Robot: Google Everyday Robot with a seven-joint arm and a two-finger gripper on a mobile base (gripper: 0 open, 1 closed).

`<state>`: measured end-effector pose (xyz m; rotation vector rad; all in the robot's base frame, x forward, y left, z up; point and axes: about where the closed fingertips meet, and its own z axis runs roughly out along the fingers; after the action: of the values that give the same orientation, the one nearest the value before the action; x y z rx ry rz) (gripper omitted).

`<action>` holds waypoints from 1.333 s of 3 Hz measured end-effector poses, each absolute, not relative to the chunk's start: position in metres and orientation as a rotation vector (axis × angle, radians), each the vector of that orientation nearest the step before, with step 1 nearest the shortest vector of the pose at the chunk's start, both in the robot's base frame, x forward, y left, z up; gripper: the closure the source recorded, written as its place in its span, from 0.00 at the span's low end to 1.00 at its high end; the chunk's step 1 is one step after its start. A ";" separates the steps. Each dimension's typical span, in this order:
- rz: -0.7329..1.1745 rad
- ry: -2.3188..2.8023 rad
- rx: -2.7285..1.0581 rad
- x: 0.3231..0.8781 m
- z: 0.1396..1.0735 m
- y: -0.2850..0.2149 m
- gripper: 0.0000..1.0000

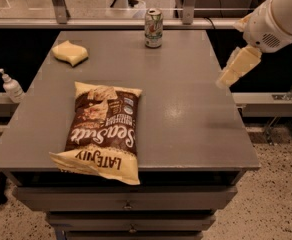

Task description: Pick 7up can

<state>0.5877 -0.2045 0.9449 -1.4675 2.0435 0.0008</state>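
The 7up can [153, 28] stands upright at the far edge of the grey table [186, 99], a little right of the middle; it is silver and green with a metal top. My gripper [230, 53] hangs above the table's right edge, to the right of the can and nearer the front, well apart from it. Its two pale yellow fingers [237, 66] stand apart and hold nothing. The white arm [278, 19] comes in from the upper right.
A large brown and yellow chip bag [103, 129] lies on the table's front left. A yellow sponge [70, 52] lies at the far left. A pump bottle [10, 85] stands beyond the left edge. A rail with posts runs behind the table.
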 end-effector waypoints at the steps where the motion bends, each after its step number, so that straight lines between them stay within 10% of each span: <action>1: 0.041 1.983 -1.316 0.644 0.945 -0.216 0.00; 4: 0.293 1.843 -0.881 0.770 0.926 -0.227 0.00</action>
<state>0.7697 -0.2268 0.9257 -0.8807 1.8429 0.2934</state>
